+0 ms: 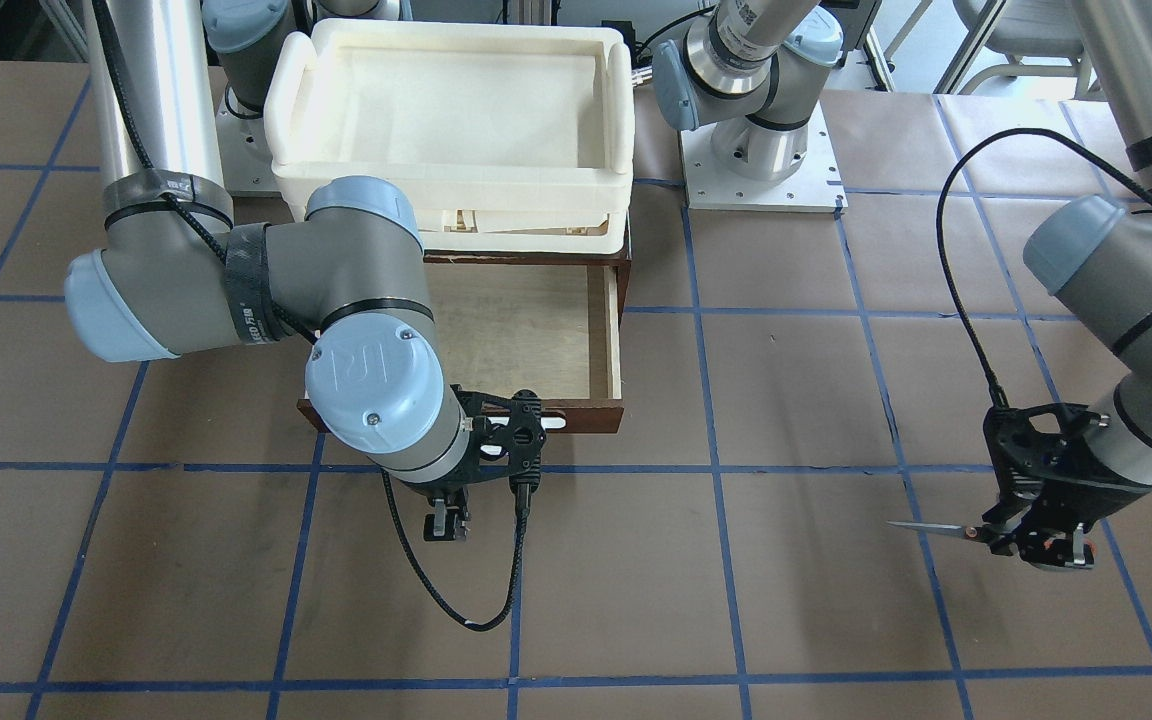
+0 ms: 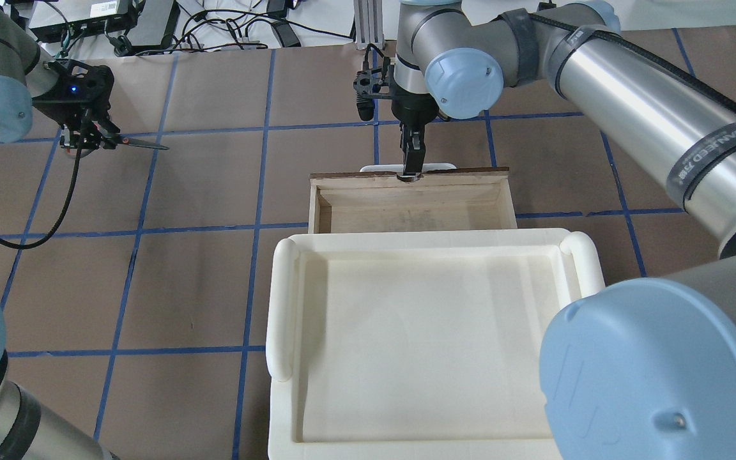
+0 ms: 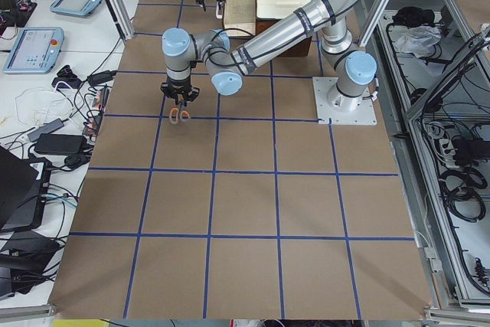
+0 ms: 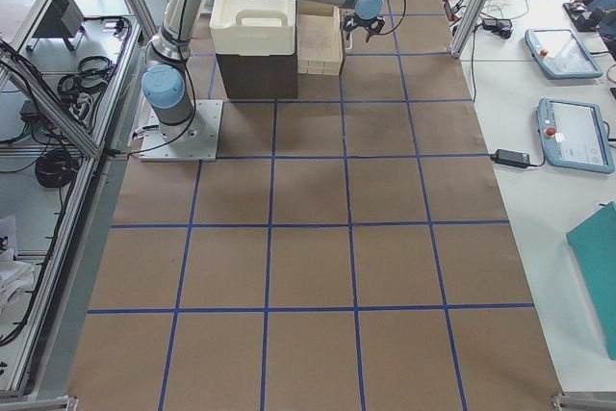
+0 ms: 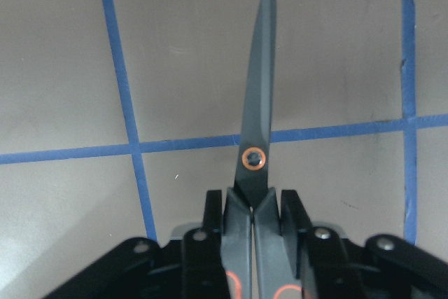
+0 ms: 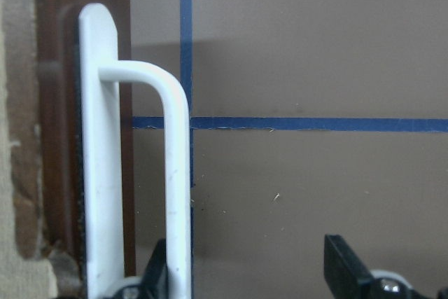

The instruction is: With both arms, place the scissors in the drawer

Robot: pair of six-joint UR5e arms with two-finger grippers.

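Left gripper (image 1: 1046, 548) jaws pinch the scissors (image 1: 936, 527) only by the handles, far from the drawer (image 1: 604, 330), so the blades may swivel in transit; right gripper (image 2: 412, 156) jaws stand open.

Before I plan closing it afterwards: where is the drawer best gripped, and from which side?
Grip the white bar handle on the drawer front. Approach from the side away from the robot and straddle the bar. It stands off the front, leaving a gap behind it.
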